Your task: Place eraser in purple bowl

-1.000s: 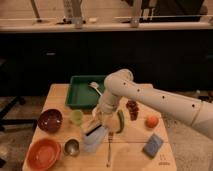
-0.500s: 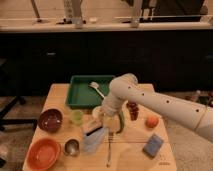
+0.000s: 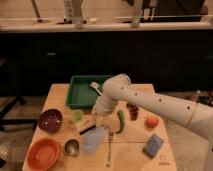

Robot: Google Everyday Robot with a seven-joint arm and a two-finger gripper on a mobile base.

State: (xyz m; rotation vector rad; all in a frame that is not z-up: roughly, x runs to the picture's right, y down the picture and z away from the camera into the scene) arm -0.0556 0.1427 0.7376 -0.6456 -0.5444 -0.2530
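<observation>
The gripper (image 3: 96, 121) stood low over the middle of the table (image 3: 60, 95), fingers closed on the eraser (image 3: 86, 127), which angled down-left from it. The purple bowl (image 3: 50, 120) sat apart to the left, with the orange bowl (image 3: 43, 153) nearer, beside a metal cup (image 3: 71, 147).

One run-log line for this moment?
pincer: shut on eraser | above table centre | purple bowl: empty, left | eraser not yet placed
</observation>
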